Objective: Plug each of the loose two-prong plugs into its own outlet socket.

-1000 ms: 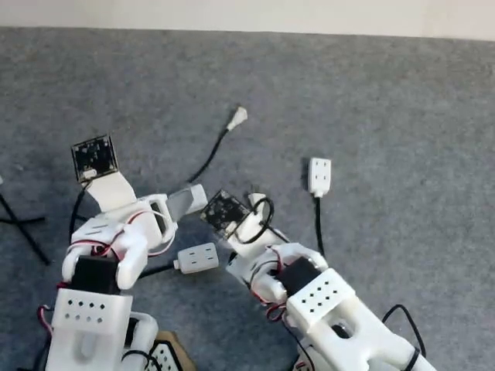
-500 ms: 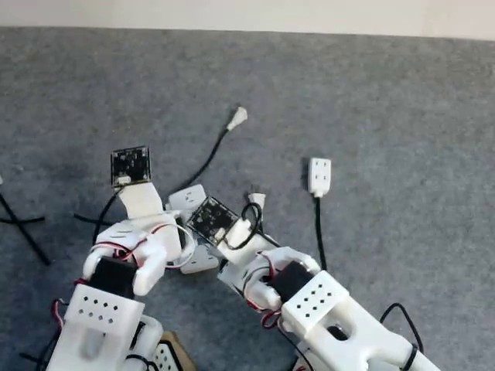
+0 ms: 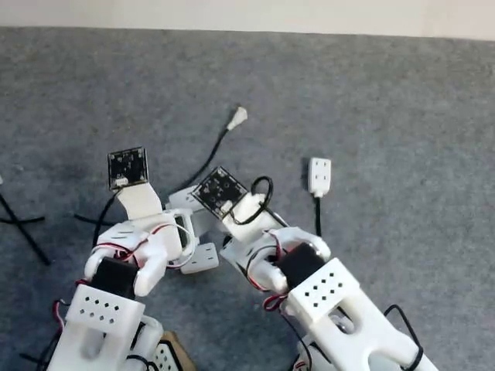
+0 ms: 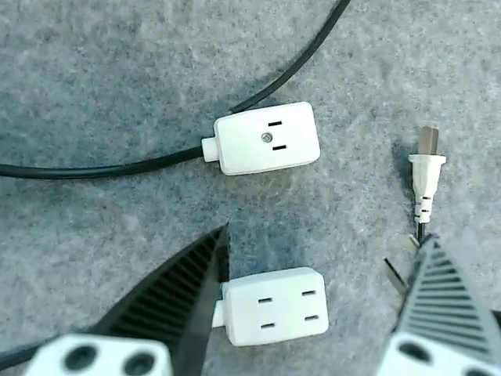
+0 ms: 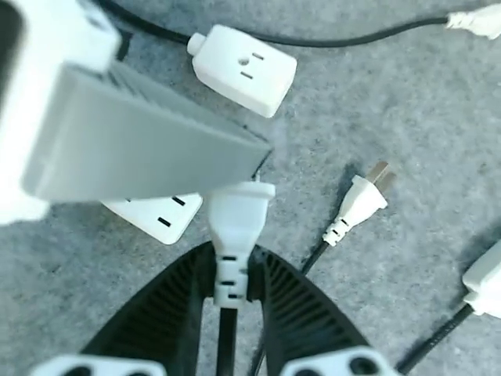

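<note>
Since half a second ago the right arm [image 3: 309,286] has risen beside the left arm [image 3: 124,263], which has shifted too. The right wrist view shows what the high view hides: the right gripper [image 5: 235,252] is clamped on a white plug [image 5: 237,215], its prongs behind the left arm's grey finger [image 5: 141,149]. The left wrist view shows the left gripper [image 4: 325,239] spread open over a white outlet [image 4: 274,307] on grey carpet [image 4: 94,78]. A second outlet [image 4: 266,139] and a loose plug [image 4: 427,174] lie near. In the high view a third outlet [image 3: 319,175] and another plug [image 3: 237,118] lie farther off.

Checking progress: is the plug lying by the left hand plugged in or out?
Out: the plug lies on the carpet, prongs bare, in no socket.
</note>
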You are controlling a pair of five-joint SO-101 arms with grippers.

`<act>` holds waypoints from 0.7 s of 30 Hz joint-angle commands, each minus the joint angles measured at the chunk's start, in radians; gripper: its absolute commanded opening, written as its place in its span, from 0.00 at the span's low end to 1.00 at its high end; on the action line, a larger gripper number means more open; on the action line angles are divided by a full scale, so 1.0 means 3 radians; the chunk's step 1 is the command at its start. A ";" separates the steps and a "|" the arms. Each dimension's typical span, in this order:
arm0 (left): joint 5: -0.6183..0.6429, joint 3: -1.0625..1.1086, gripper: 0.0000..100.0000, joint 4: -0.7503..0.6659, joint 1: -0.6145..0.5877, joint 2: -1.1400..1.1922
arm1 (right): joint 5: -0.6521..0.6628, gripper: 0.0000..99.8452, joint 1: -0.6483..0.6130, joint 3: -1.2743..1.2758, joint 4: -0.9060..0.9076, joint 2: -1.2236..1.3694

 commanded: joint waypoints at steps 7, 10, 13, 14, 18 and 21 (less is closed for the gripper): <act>-0.0026 -0.0008 0.34 -0.0046 0.0064 -0.0008 | 0.0061 0.00 0.0043 -0.0826 0.0488 -0.0018; -0.0026 -0.0003 0.34 -0.0031 0.0176 -0.0008 | 0.0061 0.00 0.0043 -0.0846 0.0488 -0.0018; -0.0026 0.0059 0.34 -0.0041 0.0304 -0.0008 | 0.0056 0.00 0.0043 -0.0846 0.0488 -0.0018; -0.0026 0.0074 0.34 -0.0046 0.0335 -0.0008 | 0.0056 0.00 0.0043 -0.0846 0.0488 -0.0018; -0.0026 0.0084 0.34 -0.0046 0.0381 -0.0008 | 0.0056 0.00 0.0043 -0.0836 0.0488 -0.0018; -0.0026 0.0074 0.34 -0.0046 0.0315 -0.0008 | 0.0072 0.00 0.0171 -0.0826 0.0540 -0.0013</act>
